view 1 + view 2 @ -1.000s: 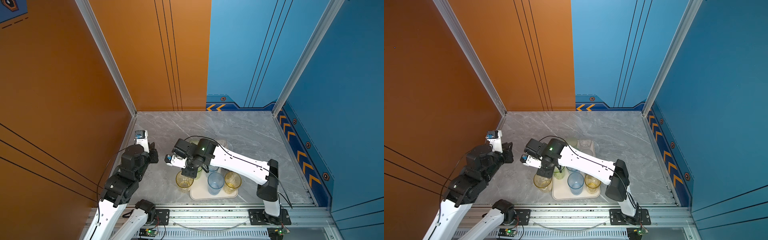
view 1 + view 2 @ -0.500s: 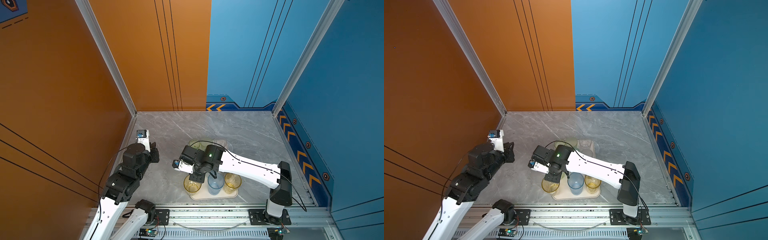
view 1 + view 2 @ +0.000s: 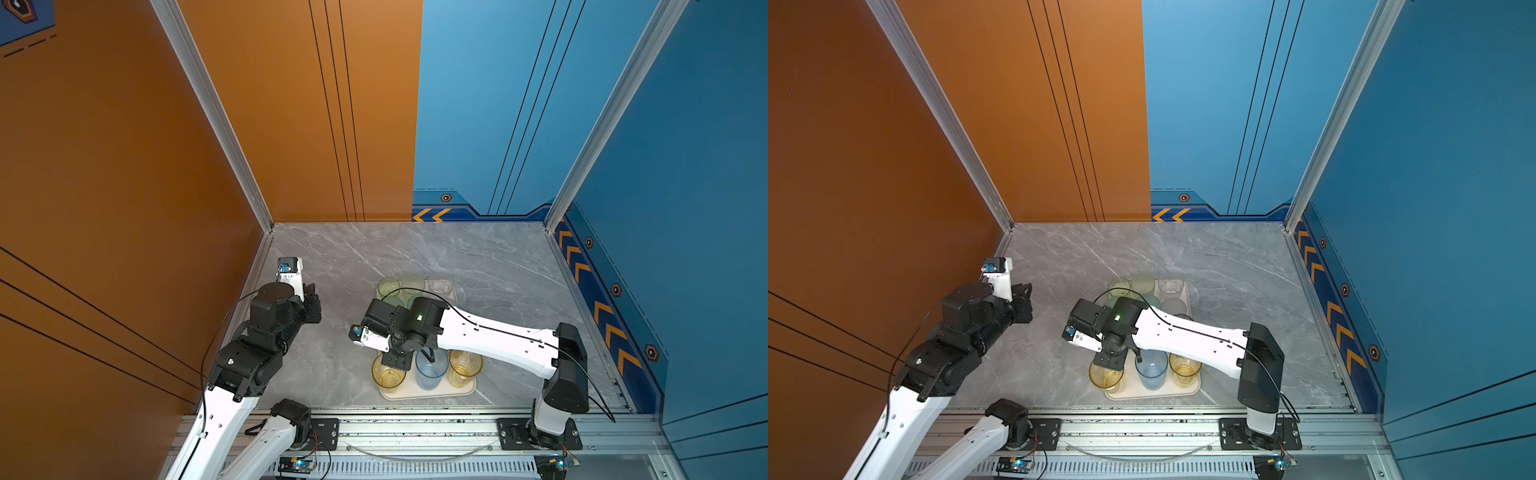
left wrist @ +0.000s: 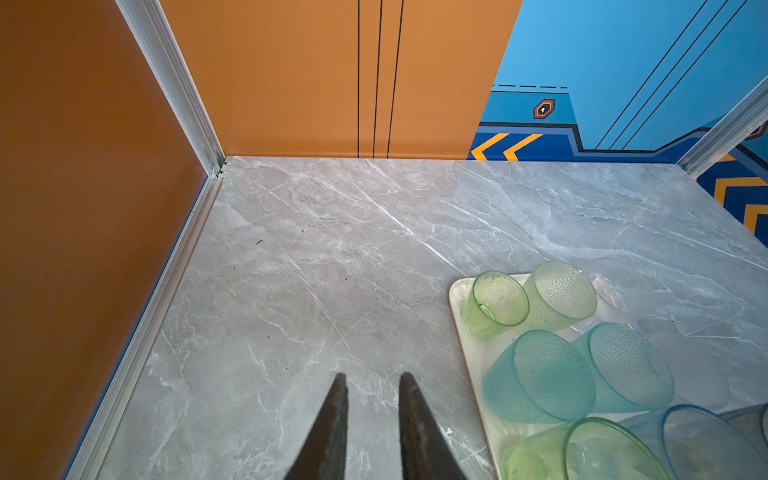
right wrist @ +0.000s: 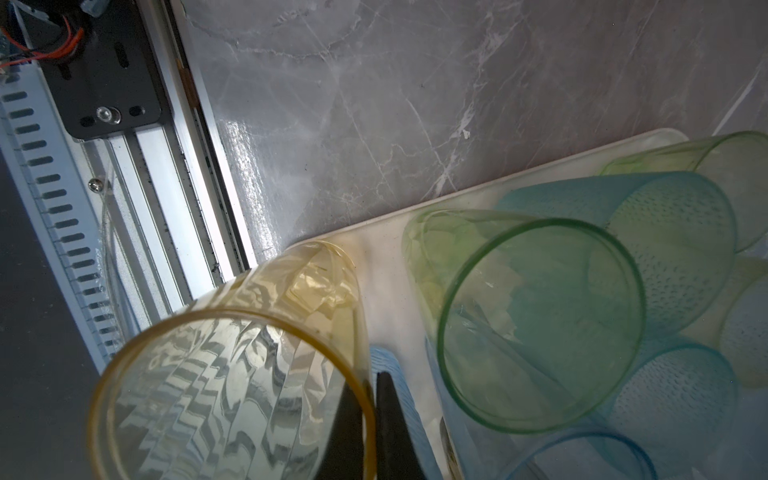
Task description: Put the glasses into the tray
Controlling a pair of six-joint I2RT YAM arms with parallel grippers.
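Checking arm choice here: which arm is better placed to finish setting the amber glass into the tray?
Right. The right gripper is shut on the rim of the amber glass, at a corner of the tray. The left gripper hovers empty over the table, apart from the tray.

high overhead pair, wrist views near tray (image 4: 473,351)

Both top views: right arm (image 3: 490,336) overlies the tray's (image 3: 432,393) middle, and the glasses beneath are uncountable. Right wrist view: right gripper (image 5: 370,415) bases cropped. Amber glass (image 5: 232,374), wall between the jaws, and blue glass (image 5: 419,424) just outside them run off-frame. Left wrist view: green glass (image 4: 582,453) beside the left gripper (image 4: 372,378) cropped. Clear glass (image 4: 619,282) farther out barely discernible.
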